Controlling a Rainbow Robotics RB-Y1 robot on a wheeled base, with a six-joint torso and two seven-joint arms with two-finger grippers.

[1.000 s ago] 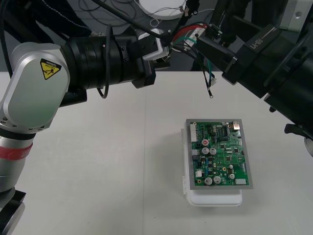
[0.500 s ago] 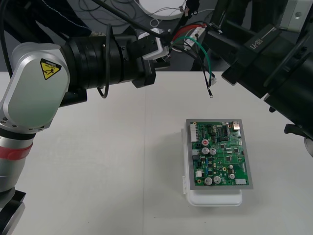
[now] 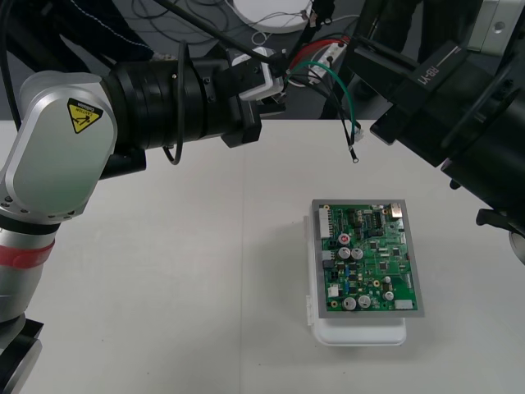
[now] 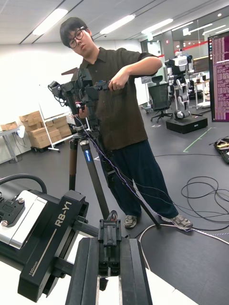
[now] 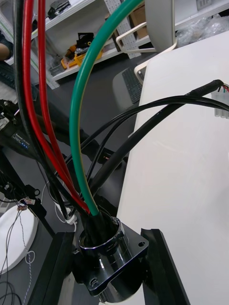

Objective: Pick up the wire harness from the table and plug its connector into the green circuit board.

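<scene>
Harness (image 5: 75, 119) held over table's (image 3: 205, 246) far edge
Left gripper (image 5: 109, 267) clamps its socket (image 5: 106, 245); right gripper (image 4: 109, 267) closed, right of it.

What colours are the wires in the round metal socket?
Red, black and green harness wires; left wrist view shows best.

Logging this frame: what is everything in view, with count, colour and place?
circuit board: one, green, on the table, right of centre
base: one, white, under the board
wire harness: one, red, black and green wires, in the air near the table's far edge, apart from the board
socket: one, metal, flanged, at the harness's left end
plug: one, black, at its right end
table: one, light
left gripper: one, black fingers, shut on the socket
right gripper: one, black fingers, shut on the plug
</scene>
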